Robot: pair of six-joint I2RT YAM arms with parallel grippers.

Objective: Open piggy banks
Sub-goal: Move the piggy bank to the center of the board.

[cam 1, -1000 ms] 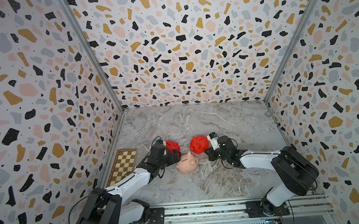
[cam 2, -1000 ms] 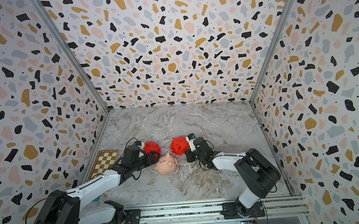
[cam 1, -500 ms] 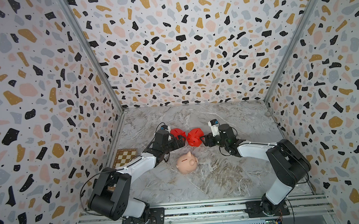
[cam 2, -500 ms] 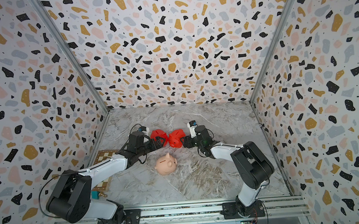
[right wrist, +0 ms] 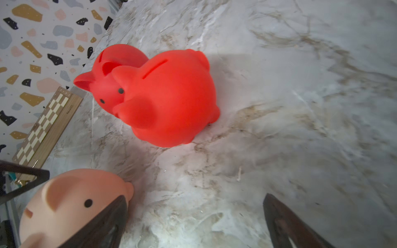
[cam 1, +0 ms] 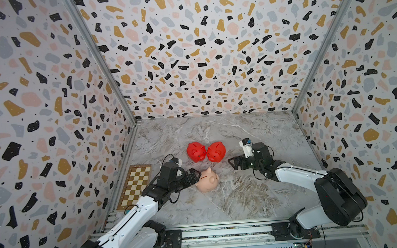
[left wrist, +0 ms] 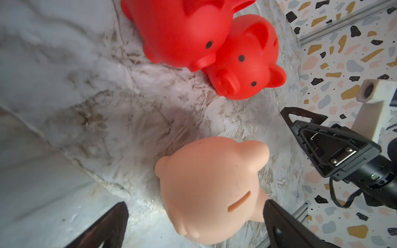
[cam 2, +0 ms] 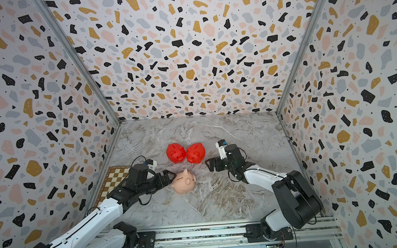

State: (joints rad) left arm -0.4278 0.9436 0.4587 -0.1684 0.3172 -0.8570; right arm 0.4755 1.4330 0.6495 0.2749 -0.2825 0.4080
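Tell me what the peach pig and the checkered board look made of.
Peach piggy bank: probably soft moulded plastic or vinyl, matte; smooth rounded skin with dull highlights. Checkered board: likely wood or veneer, satin; wood-toned brown border and squares.

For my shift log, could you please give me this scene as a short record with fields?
peach pig: nearest the front, rear between the left end effector's fingers
red pigs: two, heads touching, slots up, behind peach pig
left end effector: open, contact unclear
right end effector: open, empty, apart from red pigs
chessboard: beside wall, left arm's side
opened yet: cannot tell, undersides hidden
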